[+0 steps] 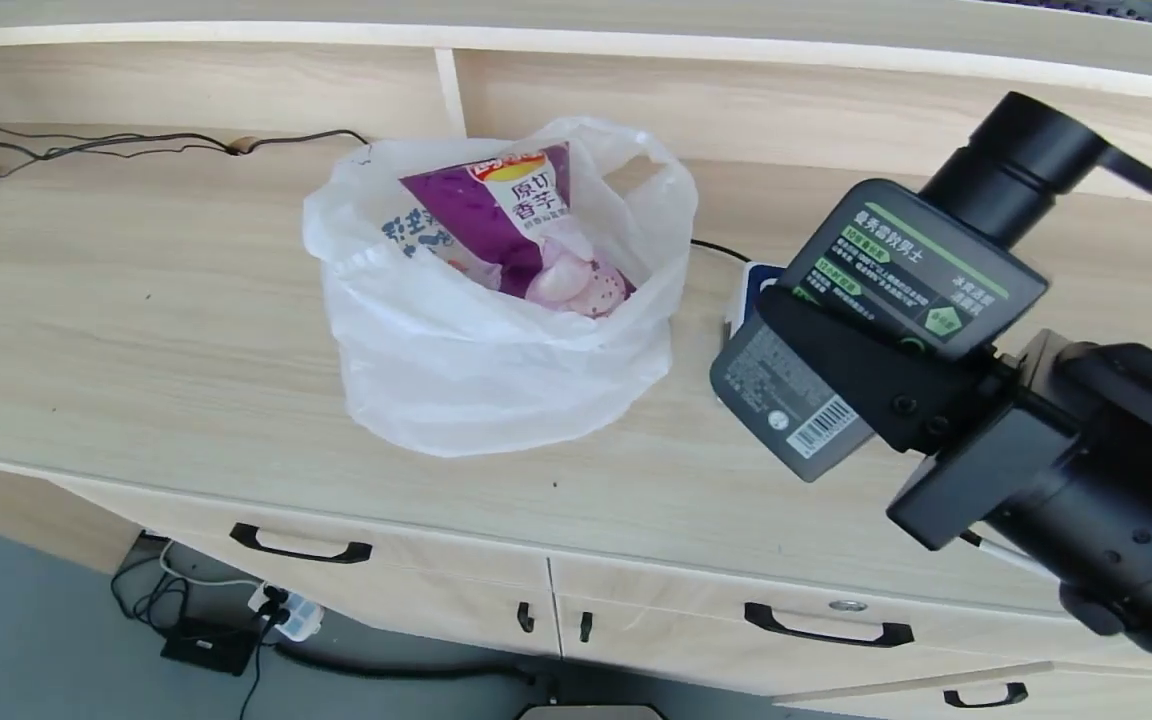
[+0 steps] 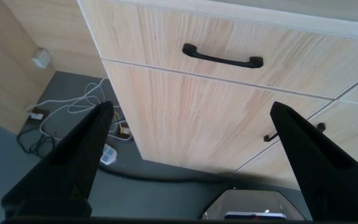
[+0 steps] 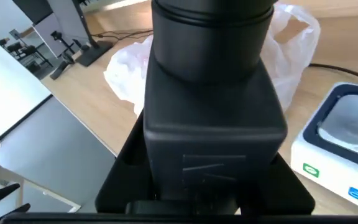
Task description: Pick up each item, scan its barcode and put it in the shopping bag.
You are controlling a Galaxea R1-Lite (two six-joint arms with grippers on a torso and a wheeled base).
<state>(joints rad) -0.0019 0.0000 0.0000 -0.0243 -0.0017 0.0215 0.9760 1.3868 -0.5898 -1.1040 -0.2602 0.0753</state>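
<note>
Head view: right hand [image 1: 861,365] pinches a dark pump bottle [image 1: 921,265], white barcode sticker [image 1: 821,427] showing, above the worktop [image 1: 136,330] right of the shopping bag [image 1: 496,370]. Left hand [image 2: 191,112] hangs spread before drawers [image 2: 185,99].

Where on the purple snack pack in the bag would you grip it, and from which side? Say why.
Probably its top edge, from above: the pack leans in the open bag, upper end at the mouth, while the bag's walls block its sides.

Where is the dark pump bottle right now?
The pump bottle is at the head view's right, held in the right jaws above the counter, right of the shopping bag.
</note>
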